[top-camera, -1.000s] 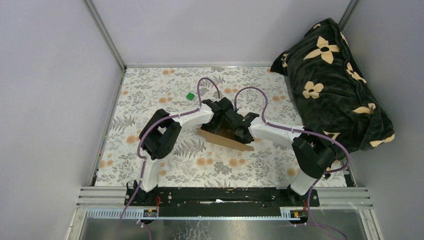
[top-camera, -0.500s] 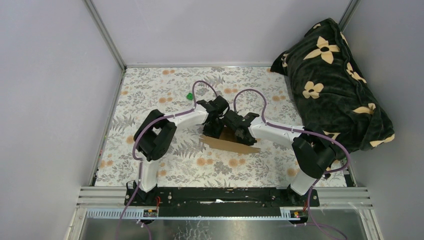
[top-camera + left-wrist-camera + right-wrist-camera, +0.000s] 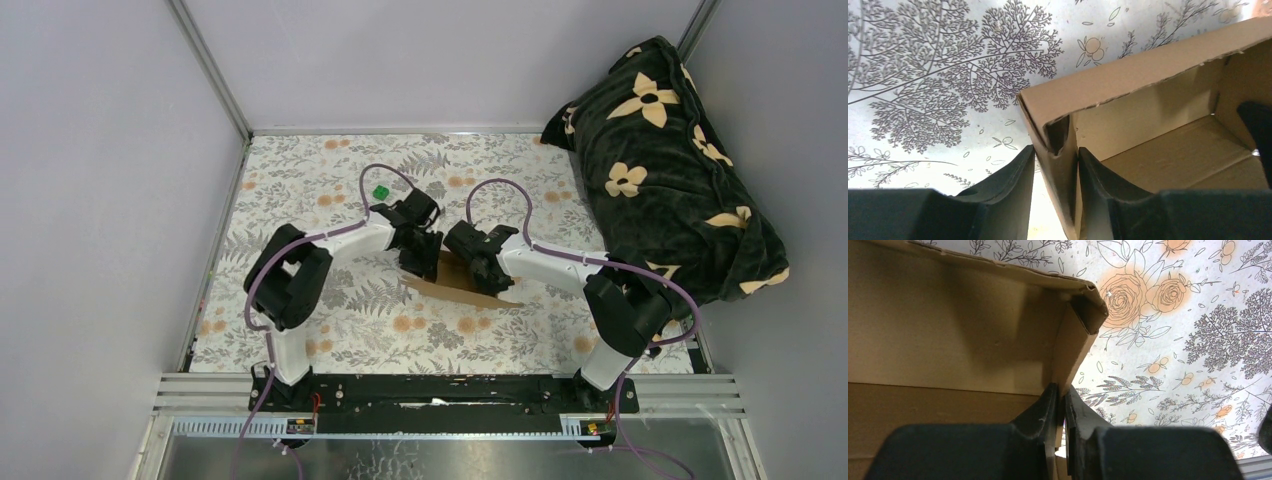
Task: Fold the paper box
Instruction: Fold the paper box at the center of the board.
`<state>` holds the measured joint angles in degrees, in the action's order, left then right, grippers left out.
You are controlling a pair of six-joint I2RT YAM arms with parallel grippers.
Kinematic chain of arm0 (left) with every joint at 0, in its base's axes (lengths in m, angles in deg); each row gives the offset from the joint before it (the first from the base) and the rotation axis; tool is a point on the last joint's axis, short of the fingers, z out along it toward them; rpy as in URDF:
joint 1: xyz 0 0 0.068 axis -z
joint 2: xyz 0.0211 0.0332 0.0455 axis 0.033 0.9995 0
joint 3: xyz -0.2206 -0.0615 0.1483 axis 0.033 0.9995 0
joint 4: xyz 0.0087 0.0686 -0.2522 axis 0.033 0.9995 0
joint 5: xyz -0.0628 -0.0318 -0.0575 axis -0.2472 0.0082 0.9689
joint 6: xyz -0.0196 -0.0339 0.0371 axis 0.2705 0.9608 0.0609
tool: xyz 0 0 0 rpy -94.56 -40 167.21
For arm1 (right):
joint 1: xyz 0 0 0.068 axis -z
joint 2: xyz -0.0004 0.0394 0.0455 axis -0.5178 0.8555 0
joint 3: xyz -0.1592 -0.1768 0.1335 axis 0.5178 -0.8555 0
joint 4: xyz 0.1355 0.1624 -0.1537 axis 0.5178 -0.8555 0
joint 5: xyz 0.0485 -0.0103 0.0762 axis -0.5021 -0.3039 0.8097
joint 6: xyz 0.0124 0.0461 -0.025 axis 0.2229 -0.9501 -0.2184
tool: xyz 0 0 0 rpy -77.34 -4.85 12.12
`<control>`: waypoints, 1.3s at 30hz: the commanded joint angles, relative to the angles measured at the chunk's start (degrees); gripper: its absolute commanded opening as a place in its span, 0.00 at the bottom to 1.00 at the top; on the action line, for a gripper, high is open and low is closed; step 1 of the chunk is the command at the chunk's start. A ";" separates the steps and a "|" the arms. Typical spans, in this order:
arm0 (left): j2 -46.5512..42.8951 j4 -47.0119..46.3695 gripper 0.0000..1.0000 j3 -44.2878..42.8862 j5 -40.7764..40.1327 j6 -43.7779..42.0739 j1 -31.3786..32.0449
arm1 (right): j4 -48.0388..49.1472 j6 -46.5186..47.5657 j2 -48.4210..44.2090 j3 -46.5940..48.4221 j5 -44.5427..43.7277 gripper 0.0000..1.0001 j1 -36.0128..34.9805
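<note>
Left tool (image 3: pixel 1055 150) has its two black fingers on each side of one short end wall of the brown cardboard box (image 3: pixel 462 285). One finger touches the wall. Beside the other finger there is a thin bright slit. So this tool does not really squeeze the wall but just sits around it. Right tool (image 3: pixel 1064 390) is almost closed. It pinches the thin wall at the other end of the box, close to a corner.

The box is open on top and looks half made. It sits near the middle of the flowery surface (image 3: pixel 330 180). Its long side runs from left to right, with the right end a bit nearer. It lies right between the two tools, so both arms are just as close. I think the next move turns on that. Each tool is at one end wall, and those walls need to be tucked so they stand up straight.

A tiny green cube (image 3: pixel 380 192) lies on the far left side, apart from the box. A big dark blanket with pale flowers (image 3: pixel 660 170) is bunched up on the right. I can see no words or labels on the box.
</note>
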<state>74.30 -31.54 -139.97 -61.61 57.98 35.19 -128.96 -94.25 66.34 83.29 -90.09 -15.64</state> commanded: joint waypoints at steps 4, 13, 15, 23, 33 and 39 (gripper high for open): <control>-7.09 -13.36 0.43 2.98 5.52 3.35 -2.03 | 1.60 1.57 -1.27 -0.23 1.22 0.08 -0.51; -11.23 -20.49 0.45 6.72 8.89 5.16 -4.18 | 1.58 2.49 -1.36 0.18 3.20 0.08 -0.01; -12.44 -23.51 0.45 8.52 10.37 6.14 -4.56 | 1.63 2.78 -1.45 0.30 3.94 0.08 0.11; -16.90 -27.34 0.46 11.56 9.61 6.67 -5.93 | 0.75 3.60 -0.89 1.16 5.77 0.08 0.42; -25.15 -23.66 0.46 13.07 2.43 6.03 -7.37 | -2.37 4.71 1.22 2.54 1.29 0.04 0.42; -27.78 -10.02 0.47 7.14 -5.24 4.65 -7.73 | -5.40 5.41 2.84 3.98 -3.91 0.04 0.34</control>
<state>48.11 -50.14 -128.30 -60.32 63.84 28.02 -129.64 -90.36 67.87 84.91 -87.99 -15.29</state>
